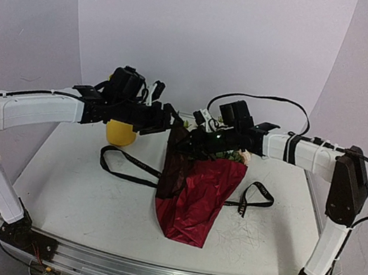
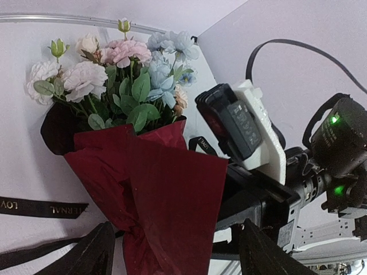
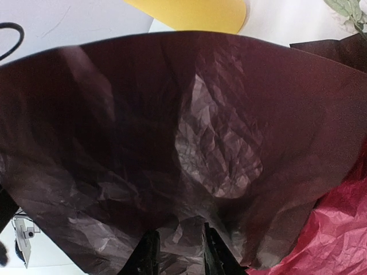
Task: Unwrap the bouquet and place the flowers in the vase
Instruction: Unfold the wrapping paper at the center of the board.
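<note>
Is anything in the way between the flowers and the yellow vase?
Yes. The red paper wraps the flowers' stems, and in the top view the left arm covers the vase's mouth.

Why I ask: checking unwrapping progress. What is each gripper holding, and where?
The right gripper appears to pinch the dark red wrapping paper by its edge; the sheet stands raised. The left gripper is open, gripping nothing.

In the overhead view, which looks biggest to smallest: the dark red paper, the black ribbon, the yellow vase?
Largest: crinkled dark red wrapping paper.
Next: thin black ribbon, long but narrow.
Smallest showing: yellow vase, but the left arm hides most of it, so that rank is unsure.
</note>
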`<state>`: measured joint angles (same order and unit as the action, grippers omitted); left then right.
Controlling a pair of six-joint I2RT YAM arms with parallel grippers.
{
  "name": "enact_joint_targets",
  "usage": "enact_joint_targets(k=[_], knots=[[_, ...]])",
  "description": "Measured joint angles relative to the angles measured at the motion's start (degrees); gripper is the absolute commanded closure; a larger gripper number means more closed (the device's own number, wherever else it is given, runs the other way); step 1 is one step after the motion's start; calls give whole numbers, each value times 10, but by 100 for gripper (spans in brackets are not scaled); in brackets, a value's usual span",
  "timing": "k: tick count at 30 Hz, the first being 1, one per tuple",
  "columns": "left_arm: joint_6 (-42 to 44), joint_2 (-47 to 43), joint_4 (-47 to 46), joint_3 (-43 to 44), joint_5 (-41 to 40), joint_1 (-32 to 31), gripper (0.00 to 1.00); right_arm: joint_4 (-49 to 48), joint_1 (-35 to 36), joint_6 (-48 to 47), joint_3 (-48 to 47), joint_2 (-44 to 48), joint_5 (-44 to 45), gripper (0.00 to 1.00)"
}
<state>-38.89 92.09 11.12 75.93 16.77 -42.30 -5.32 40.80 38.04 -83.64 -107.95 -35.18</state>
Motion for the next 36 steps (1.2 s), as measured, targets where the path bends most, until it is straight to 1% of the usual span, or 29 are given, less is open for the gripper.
enact_joint_targets(k=[3,6,8,11,13,16,18,21,22,23,24,27,30,31,32,36], knots=[[1,12,5,15,-6,0,27,6,0,-5,-11,-13,-4,73],[1,19,11,21,-13,0,36,12,0,-8,-22,-21,-7,72],[0,21,18,21,-22,0,46,16,0,-10,-26,-22,-5,72],[-1,21,25,19,-46,0,67,38,0,-20,-32,-22,13,70],[-3,19,24,11,-64,0,80,55,0,-27,-35,-22,32,67],[-4,1,33,-22,-103,0,97,78,0,-36,-36,-22,70,61],[-13,-16,40,-46,-129,0,100,85,0,-39,-31,-18,94,57],[-19,-49,53,-82,-162,0,100,95,0,-41,-10,2,124,54],[-23,-61,56,-94,-170,0,99,97,0,-41,-3,9,133,54],[-28,-75,60,-107,-179,0,95,98,0,-40,4,17,139,54],[-32,-85,60,-116,-184,0,88,100,0,-40,10,23,145,54],[-40,-111,66,-139,-193,0,53,102,0,-37,23,34,154,56],[-33,-123,67,-142,-179,0,29,102,0,-35,28,34,151,57],[-28,-124,64,-141,-165,1,23,101,0,-33,29,34,148,57],[-19,-124,62,-139,-148,1,19,98,1,-33,29,34,144,57],[6,-112,56,-108,-65,1,8,78,9,-31,29,34,116,58]])
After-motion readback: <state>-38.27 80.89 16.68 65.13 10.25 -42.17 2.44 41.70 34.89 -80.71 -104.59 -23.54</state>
